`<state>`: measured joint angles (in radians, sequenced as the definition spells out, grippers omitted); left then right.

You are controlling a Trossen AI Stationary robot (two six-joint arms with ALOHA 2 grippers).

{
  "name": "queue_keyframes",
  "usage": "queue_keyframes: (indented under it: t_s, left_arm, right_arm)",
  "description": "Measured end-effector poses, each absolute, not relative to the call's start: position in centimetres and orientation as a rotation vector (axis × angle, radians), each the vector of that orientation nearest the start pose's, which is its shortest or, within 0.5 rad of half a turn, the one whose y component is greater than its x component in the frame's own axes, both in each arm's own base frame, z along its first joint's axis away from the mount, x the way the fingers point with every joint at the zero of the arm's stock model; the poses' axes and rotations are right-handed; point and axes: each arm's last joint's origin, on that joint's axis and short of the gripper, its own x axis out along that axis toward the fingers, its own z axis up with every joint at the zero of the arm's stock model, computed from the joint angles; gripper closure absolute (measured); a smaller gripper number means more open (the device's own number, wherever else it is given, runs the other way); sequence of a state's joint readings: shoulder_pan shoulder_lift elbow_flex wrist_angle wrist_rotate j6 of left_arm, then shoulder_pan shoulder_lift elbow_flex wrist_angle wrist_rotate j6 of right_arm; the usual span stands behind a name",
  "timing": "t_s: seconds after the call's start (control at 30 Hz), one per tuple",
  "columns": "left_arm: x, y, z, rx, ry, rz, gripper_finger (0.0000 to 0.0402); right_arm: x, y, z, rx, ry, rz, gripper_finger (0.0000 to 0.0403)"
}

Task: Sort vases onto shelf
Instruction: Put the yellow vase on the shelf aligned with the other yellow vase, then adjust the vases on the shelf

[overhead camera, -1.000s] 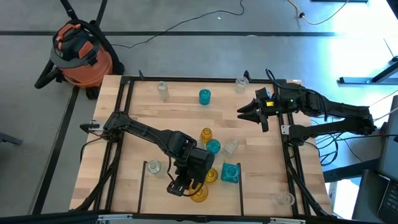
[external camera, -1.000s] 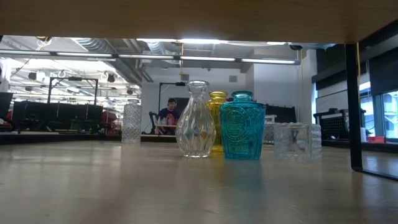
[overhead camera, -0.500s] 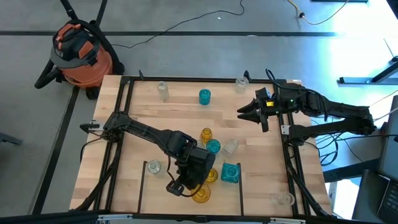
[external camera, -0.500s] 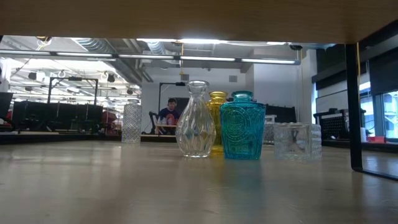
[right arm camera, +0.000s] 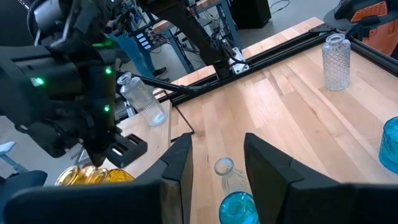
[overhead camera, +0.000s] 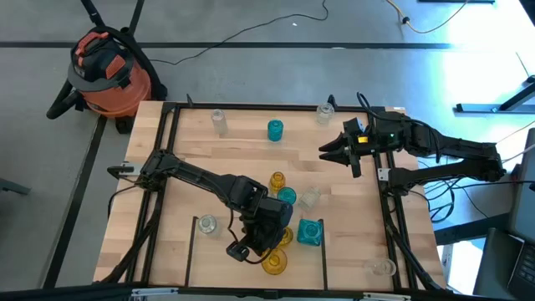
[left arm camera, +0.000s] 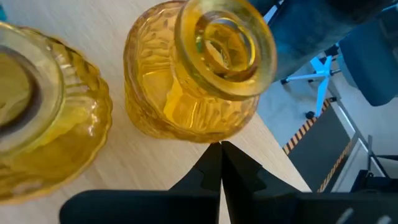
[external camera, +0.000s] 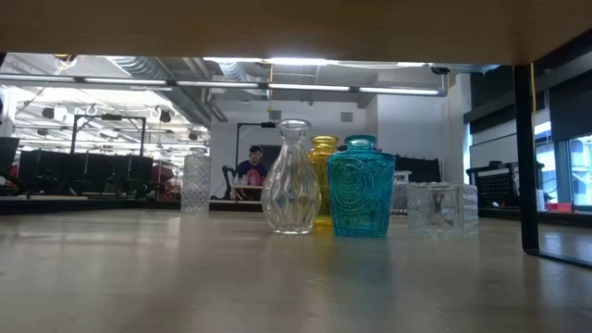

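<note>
My left gripper [overhead camera: 248, 247] [left arm camera: 221, 148] is shut, low over the near part of the pale-wood shelf [overhead camera: 217, 259]. Its tips stand at the foot of a round amber vase [overhead camera: 273, 261] [left arm camera: 196, 81] that stands upright on its base. A second amber vase [overhead camera: 284, 237] [left arm camera: 43, 118] stands close beside it. A square teal vase [overhead camera: 309, 232], a round teal one [overhead camera: 287, 197], another amber one [overhead camera: 277, 180] and clear ones [overhead camera: 310, 197] [overhead camera: 206, 223] stand around. My right gripper [overhead camera: 330, 150] [right arm camera: 217, 158] is open above the table's right half. My left gripper meets the amber vase at the lower wall [left arm camera: 208, 134], just above the wood, with the tips of its shut fingers. They come slanting down from the table's left. The vase stands upright on the shelf.
More vases stand along the far edge: clear [overhead camera: 219, 121], teal [overhead camera: 275, 129], clear [overhead camera: 323, 113]; one clear vase [overhead camera: 383, 267] sits at the near right corner. Black frame rails [overhead camera: 393, 226] border the table. The low view shows a person [external camera: 252, 168] far behind.
My left gripper has moved a little toward the table's right, staying shut, and the amber vase at its tips has slid a short way to the right along the shelf, still upright.
</note>
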<state>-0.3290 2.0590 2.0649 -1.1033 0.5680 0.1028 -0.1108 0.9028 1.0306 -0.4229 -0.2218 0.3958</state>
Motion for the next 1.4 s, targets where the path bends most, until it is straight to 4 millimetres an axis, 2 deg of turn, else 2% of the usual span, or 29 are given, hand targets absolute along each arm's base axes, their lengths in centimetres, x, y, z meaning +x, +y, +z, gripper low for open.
queue_keyframes:
  t_s: [0.17,0.93,1.03,1.13,1.23,1.4]
  left_arm:
    - [40.6,-15.2,30.9,-0.082,1.065,-0.895,0.0401]
    - [41.2,-14.3,31.0,-0.016,0.998,-0.903,0.0401]
    - [40.6,-13.5,30.8,-0.029,1.104,-0.82,0.0401]
    - [40.0,-12.2,30.9,-0.01,1.213,-0.653,0.0401]
    - [40.5,-11.2,31.4,0.049,1.181,-0.548,0.0401]
    - [41.1,-9.4,31.8,0.098,1.139,-0.524,0.0401]
  right_arm:
    - [18.3,-1.4,37.2,0.463,0.322,0.046,0.0292]
    - [18.2,-1.4,37.1,0.465,0.341,0.042,0.0292]
    - [18.2,-1.4,37.1,0.465,0.341,0.042,0.0292]
    - [18.2,-1.4,37.1,0.466,0.342,0.049,0.0292]
    - [18.2,-1.4,37.1,0.463,0.341,0.049,0.0292]
    - [18.2,-1.4,37.1,0.46,0.338,0.04,0.0292]
